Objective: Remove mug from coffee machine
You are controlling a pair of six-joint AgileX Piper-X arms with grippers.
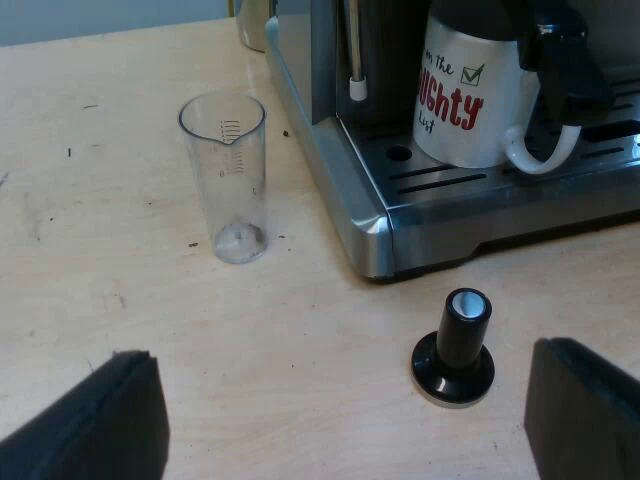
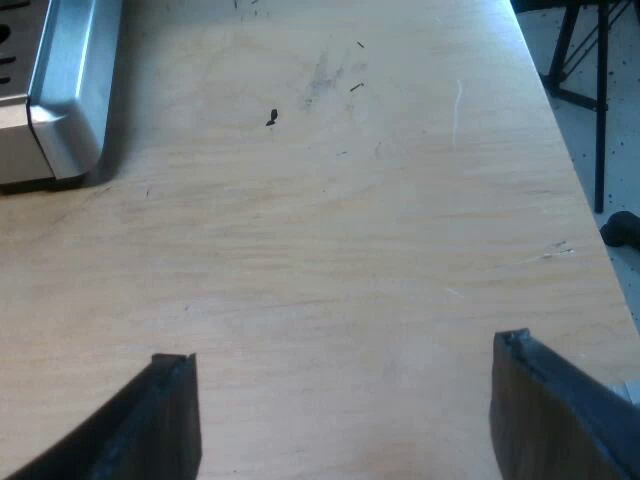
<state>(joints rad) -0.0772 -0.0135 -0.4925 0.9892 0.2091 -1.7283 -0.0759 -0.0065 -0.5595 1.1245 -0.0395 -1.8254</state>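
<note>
Well, the mug sat on the drip tray, presumably to catch coffee; the left gripper gaped near the tamper, and the right gripper gaped over the table.

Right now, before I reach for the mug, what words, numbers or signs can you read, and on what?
"n the" in black script, then a ticked box: mug, start hidden round its curve.
"UGHTY" in red capitals: mug, start hidden likewise.
"List" in black script: mug.
Graduation lines and numerals: measuring glass, too small to read.
Tamper, espresso machine: no text seen.
</note>
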